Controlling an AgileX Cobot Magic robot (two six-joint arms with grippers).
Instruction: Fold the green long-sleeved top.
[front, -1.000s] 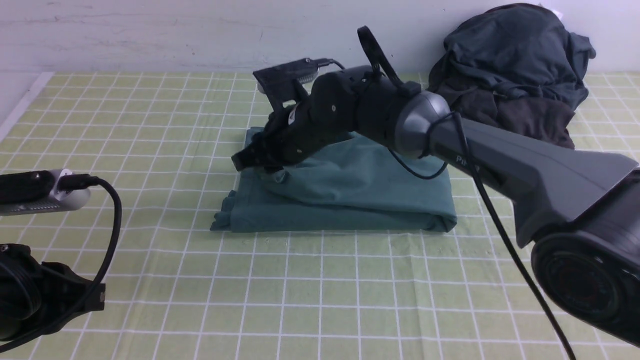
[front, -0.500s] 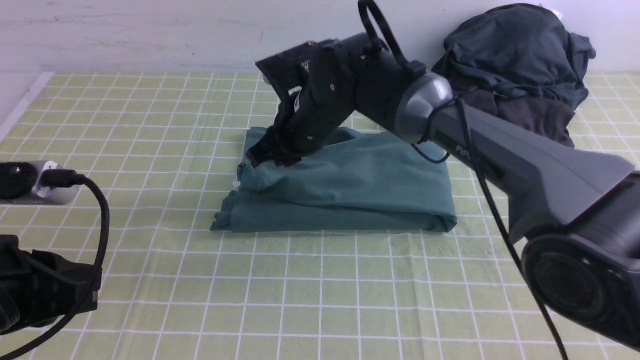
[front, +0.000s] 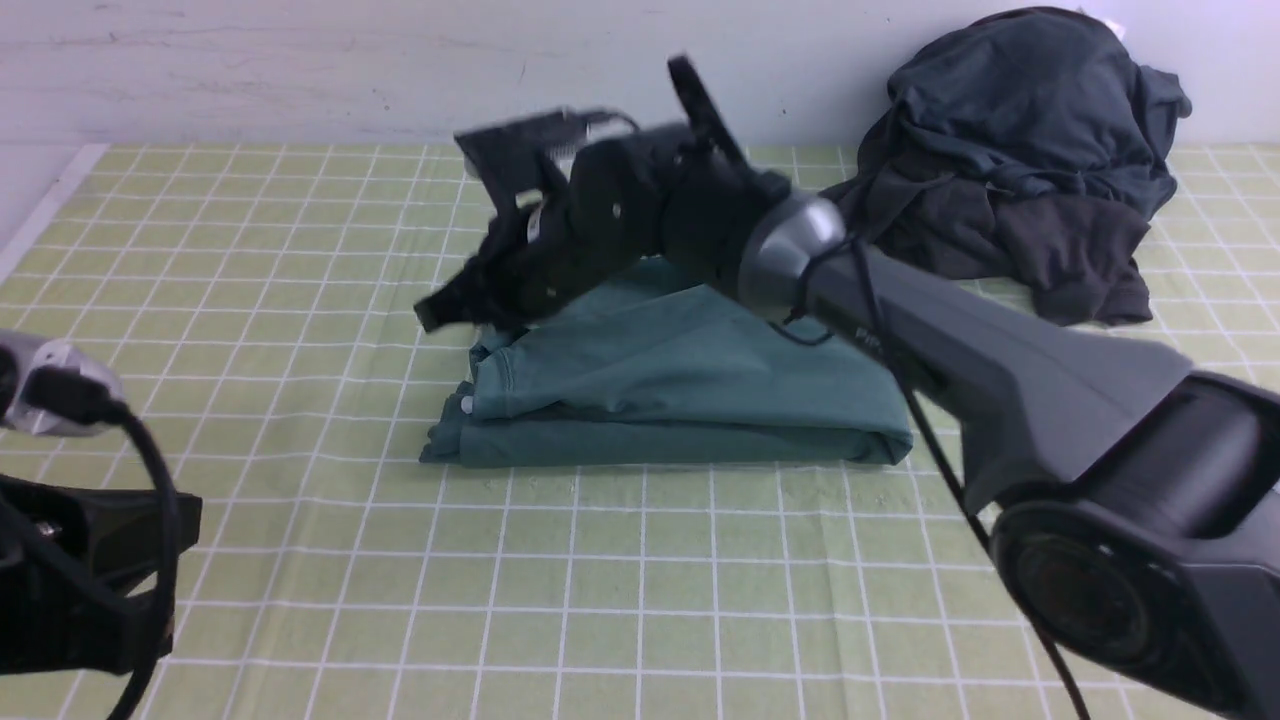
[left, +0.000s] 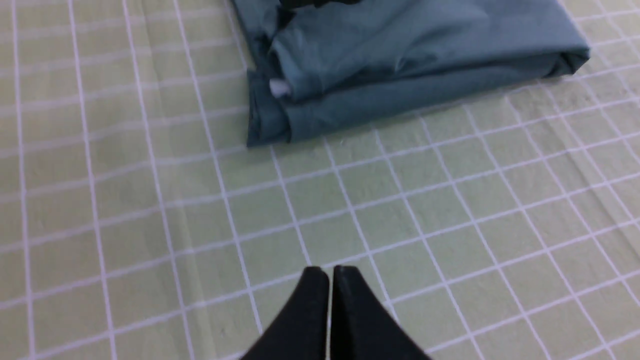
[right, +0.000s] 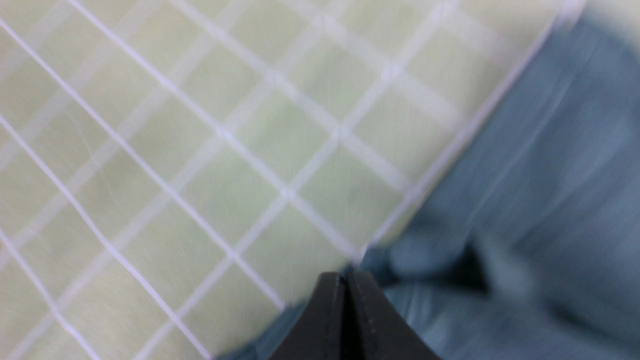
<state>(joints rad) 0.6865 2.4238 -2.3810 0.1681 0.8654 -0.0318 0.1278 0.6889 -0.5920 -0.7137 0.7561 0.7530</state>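
Left fingers are pressed shut, empty, over the checked surface; right fingers, blurred, are shut too, at the left end of the folded green long-sleeved top mid-surface. Its white tag peeks out, unreadable. Lettering on the right arm is cable-hidden.

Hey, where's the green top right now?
In the front view the green long-sleeved top lies folded mid-table on the checked cloth, the dark clothes pile behind it to the right, the right gripper by its left end.
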